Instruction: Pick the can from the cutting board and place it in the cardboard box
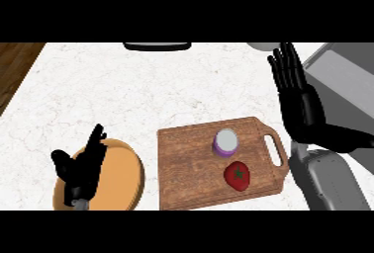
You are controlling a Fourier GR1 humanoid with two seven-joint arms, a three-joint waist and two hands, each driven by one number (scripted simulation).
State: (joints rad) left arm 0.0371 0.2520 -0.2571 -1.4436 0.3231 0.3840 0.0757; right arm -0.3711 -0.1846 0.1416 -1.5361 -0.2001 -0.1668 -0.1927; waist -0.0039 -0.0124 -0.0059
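A small purple can (225, 142) with a pale top stands upright on the wooden cutting board (187, 168), near its far edge. My right hand (296, 94) is raised to the right of the board, fingers straight and pointing away, apart from the can. At the lower left my left hand (82, 165) rests open, fingers up, over a round tan container (125, 173). No cardboard box of any other shape shows.
A red tomato (237, 176) lies on the board just in front of the can. The board's handle slot (277, 149) faces right. A dark object (157, 46) sits at the counter's far edge. A grey surface (343, 74) lies at the right, wood floor (15, 64) at the left.
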